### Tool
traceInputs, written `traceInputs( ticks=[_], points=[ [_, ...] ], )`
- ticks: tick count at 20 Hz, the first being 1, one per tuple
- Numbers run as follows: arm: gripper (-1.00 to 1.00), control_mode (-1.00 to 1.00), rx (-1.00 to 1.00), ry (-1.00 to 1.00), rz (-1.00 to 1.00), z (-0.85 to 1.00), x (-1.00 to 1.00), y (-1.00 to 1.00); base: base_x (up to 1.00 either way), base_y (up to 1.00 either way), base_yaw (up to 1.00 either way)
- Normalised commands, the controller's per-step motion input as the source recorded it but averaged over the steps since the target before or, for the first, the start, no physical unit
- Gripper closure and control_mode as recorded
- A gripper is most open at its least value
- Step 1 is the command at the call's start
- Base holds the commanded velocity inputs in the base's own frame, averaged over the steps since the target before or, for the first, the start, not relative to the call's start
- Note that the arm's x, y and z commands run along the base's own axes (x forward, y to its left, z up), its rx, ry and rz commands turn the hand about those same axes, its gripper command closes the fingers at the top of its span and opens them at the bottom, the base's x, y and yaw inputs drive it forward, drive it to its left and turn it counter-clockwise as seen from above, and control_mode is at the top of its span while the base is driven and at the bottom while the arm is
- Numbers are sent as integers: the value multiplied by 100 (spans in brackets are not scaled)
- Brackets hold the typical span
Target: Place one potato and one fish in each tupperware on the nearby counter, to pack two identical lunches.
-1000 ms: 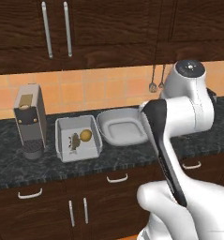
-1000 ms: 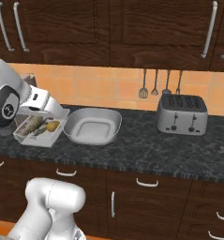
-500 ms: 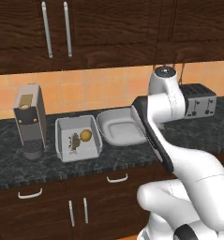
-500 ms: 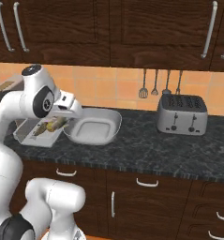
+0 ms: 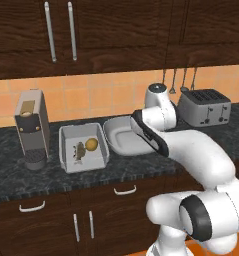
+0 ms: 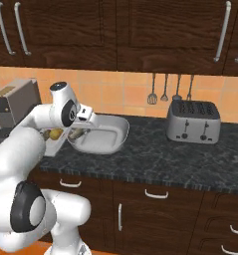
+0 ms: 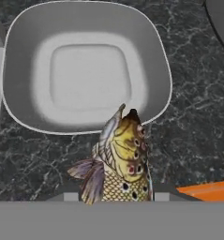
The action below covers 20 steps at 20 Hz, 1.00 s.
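The dark speckled desk runs across the middle of the left base frame, over brown drawers with curved silver handles; dark wooden cupboards span the top of that frame. The white arm rises from the lower right and bends toward the centre. A coffee machine stands at centre left on the desk, and a silver toaster stands at centre right of the right base frame, with four utensils hanging on the tiled wall above it.

The shallow rounded tupperware takes up the upper half of the hand frame with a bare floor; in the left base frame it sits at the centre, just right of the deep square tupperware. That box holds a potato in its right half and, beside it, a small dark shape that is probably a fish, though it is too small to be sure.

The tool is closed on a second, spotted yellow-brown fish, which stands up from the bottom centre of the hand frame; its head overlaps the near rim of the rounded dish, and its body lies over the bare desk just outside that rim.
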Motion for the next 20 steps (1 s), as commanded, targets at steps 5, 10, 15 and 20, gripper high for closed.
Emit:
traceInputs(
  ticks=[5, 10, 15, 20],
  points=[
    [100, -100, 16, 0, 0, -18, 99, -6, 0, 0, 0],
    [100, -100, 13, -3, 4, -11, 88, 0, 0, 0, 0],
    [-100, -100, -2, -18, 1, -38, 65, 6, 0, 0, 0],
    [-100, -100, 2, -8, 0, -23, 4, -4, 0, 0, 0]
  ],
)
